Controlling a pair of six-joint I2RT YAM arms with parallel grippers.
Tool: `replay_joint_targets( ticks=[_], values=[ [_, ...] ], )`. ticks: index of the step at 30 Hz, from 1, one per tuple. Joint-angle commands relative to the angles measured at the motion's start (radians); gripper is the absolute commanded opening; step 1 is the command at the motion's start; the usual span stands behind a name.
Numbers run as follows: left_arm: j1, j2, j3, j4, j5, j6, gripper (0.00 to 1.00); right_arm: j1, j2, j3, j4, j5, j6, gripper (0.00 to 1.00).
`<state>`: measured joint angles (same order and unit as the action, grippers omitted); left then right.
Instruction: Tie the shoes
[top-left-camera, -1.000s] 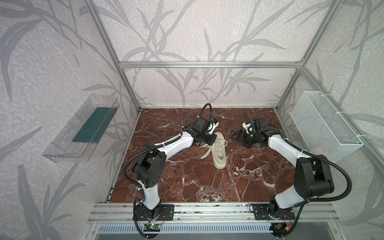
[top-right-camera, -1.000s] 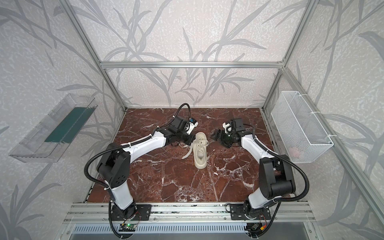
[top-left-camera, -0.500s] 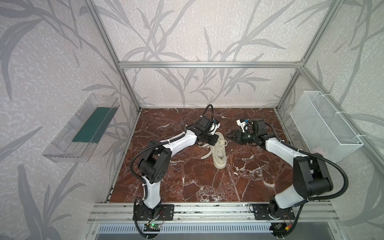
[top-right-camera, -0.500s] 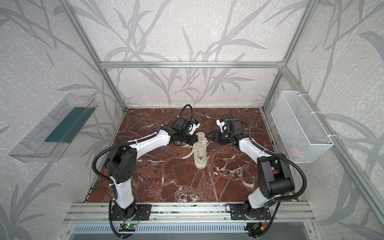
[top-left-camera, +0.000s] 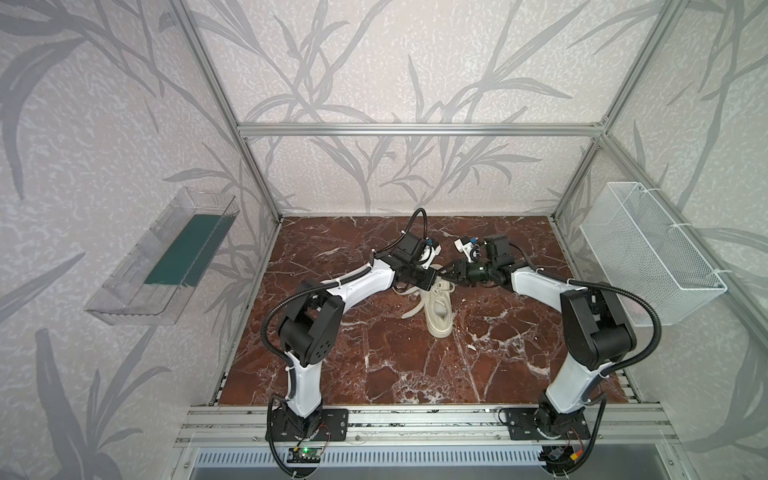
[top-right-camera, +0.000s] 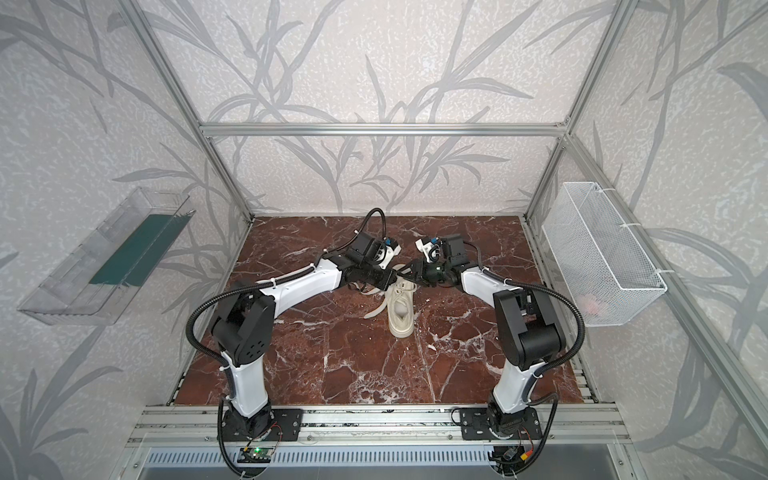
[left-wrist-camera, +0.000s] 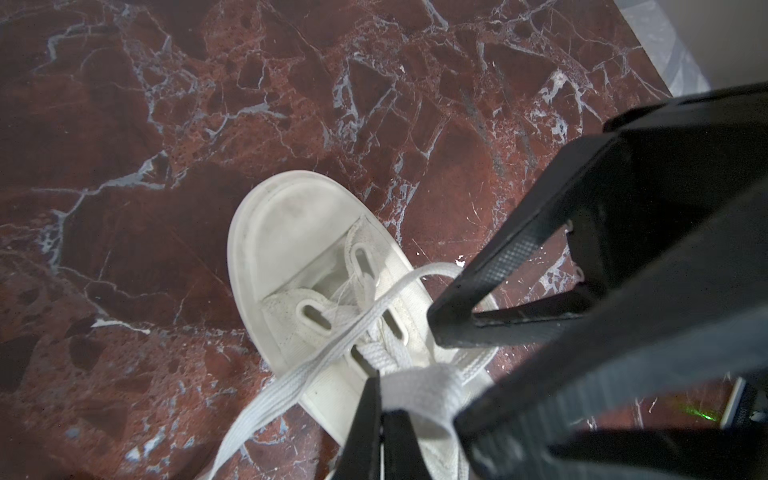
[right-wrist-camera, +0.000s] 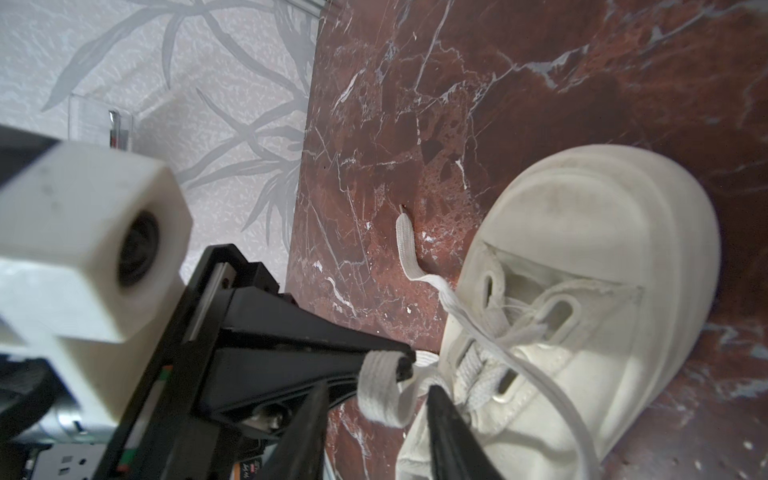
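Two grippers meet over laces. Left gripper (left-wrist-camera: 381, 401): clenched on lace loop (left-wrist-camera: 419, 386), which I see pinched at its tips. Right gripper (right-wrist-camera: 376, 388): I read jaws apart, straddling same loop, not gripping. Cream sneaker (top-left-camera: 438, 309) (top-right-camera: 401, 311): upright on sole, mid marble table (top-left-camera: 374, 353), between both arms. Loose lace end (right-wrist-camera: 405, 241): flat on marble beside sneaker.

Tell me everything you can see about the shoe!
The shoe is a cream low-top sneaker with a thick sole, rounded toe cap and oval lace holes. It stands upright on the marble table. Its flat lace is untied, one end on the table. The left gripper is shut on a fold of it; the right gripper stands open around that fold.
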<state>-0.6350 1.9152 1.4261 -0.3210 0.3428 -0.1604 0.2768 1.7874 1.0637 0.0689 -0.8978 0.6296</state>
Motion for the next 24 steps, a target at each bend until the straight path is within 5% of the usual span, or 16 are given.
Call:
replay_joint_targets(
  ticks=[1,11,16,24],
  values=[
    [-0.004,0.001,0.027,0.010,0.008,-0.006,0.07,0.002,0.023,0.023,0.048,-0.028,0.043,0.29],
    [-0.003,-0.012,0.012,0.016,-0.005,0.004,0.20,-0.001,0.031,0.009,0.100,-0.039,0.073,0.00],
    [0.006,-0.027,-0.017,0.017,-0.013,0.012,0.29,-0.010,0.016,0.008,0.095,-0.017,0.067,0.00],
    [0.010,-0.007,-0.040,0.039,-0.014,0.009,0.29,-0.022,0.012,0.007,0.088,-0.023,0.067,0.00]
  ],
)
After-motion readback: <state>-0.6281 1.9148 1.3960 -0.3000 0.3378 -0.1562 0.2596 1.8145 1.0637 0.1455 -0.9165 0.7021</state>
